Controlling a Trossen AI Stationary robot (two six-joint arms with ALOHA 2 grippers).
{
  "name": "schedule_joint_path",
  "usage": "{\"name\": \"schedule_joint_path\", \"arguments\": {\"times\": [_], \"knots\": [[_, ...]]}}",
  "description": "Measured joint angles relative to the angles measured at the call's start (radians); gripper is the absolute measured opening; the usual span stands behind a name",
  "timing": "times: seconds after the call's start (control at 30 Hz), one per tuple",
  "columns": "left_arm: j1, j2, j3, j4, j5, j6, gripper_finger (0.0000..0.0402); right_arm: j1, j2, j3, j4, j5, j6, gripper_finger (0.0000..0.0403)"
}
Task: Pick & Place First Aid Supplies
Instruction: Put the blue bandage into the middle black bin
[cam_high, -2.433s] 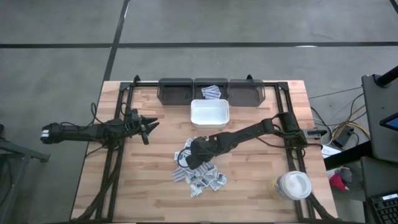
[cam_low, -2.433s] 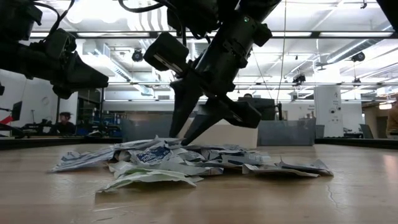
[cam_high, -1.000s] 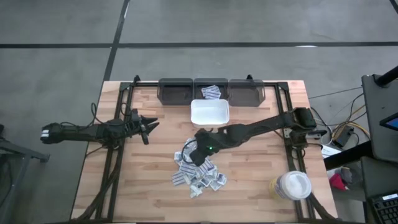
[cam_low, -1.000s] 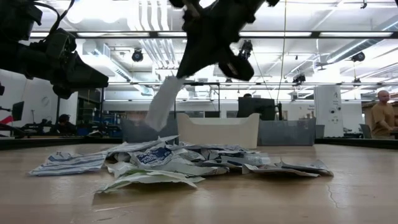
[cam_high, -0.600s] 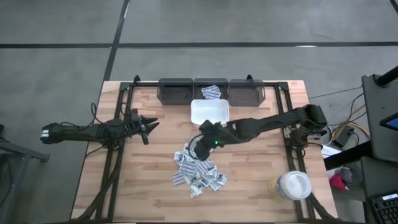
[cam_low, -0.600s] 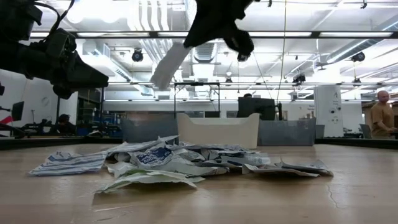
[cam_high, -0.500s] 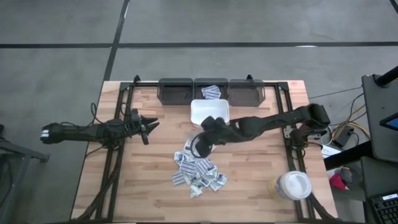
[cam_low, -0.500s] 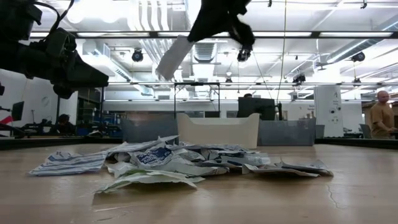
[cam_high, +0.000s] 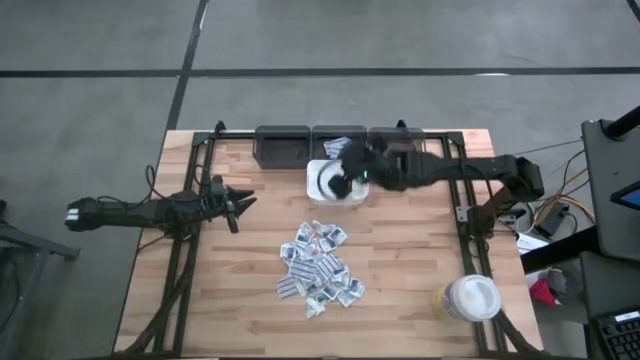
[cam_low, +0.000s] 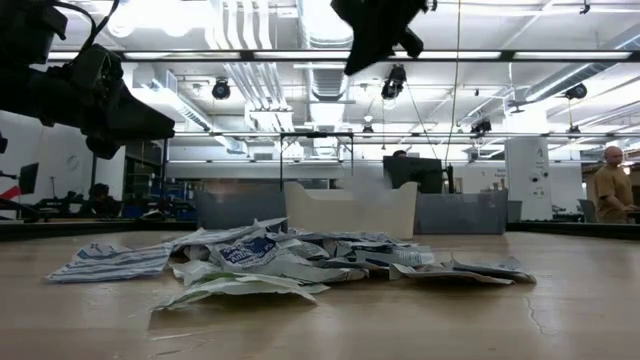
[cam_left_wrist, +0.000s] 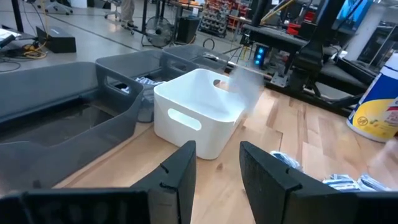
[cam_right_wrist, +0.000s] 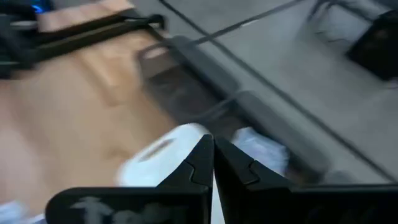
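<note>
The first aid sachets (cam_high: 319, 265) lie flat in a loose heap on the wooden table (cam_high: 400, 290), a little toward 6 o'clock from the middle. The heap is longer than it is wide, and its long side runs from 12 o'clock to 6 o'clock. The small packets in it point every which way. In the low view the heap (cam_low: 290, 262) looks crumpled and low. At 12 o'clock from the heap stands a white bin (cam_high: 320, 190). Behind that, along the far edge, sit three grey bins (cam_high: 285, 146), and the middle one holds a few more sachets (cam_high: 335, 146). A white round tub (cam_high: 470, 298) stands near the corner at 4 o'clock from the heap. The right gripper (cam_high: 343, 183) is up in the air over the white bin, at 12 o'clock from the heap and well apart from it. Its fingers (cam_right_wrist: 200, 163) are pressed together. I cannot tell if it has a sachet. The left gripper (cam_high: 240, 204) waits at 10 o'clock from the heap, partly open and holding nothing. Nothing stands between it and the heap.
</note>
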Motion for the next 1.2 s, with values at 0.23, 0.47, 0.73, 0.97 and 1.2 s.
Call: {"name": "schedule_joint_path", "arguments": {"times": [0.23, 0.47, 0.73, 0.97, 1.2], "knots": [[0.000, 0.000, 0.000, 0.007, 0.001, -0.078, 0.0124, -0.144, 0.000, 0.000, 0.001, -0.169, -0.185, 0.0008], [0.000, 0.000, 0.000, 0.007, 0.000, -0.095, 0.0124, -0.227, 0.000, 0.000, -0.018, -0.491, -0.239, 0.0008], [0.000, 0.000, 0.000, 0.007, 0.000, -0.096, 0.0124, -0.282, 0.002, 0.000, -0.096, -0.795, -0.369, 0.0008], [0.000, 0.000, 0.000, 0.007, 0.000, -0.096, 0.0124, -0.260, 0.002, 0.000, -0.149, -0.887, -0.446, 0.0040], [0.000, 0.000, 0.000, 0.007, -0.002, -0.095, 0.0124, -0.177, 0.002, -0.045, -0.154, -0.887, -0.497, 0.0106]]}}
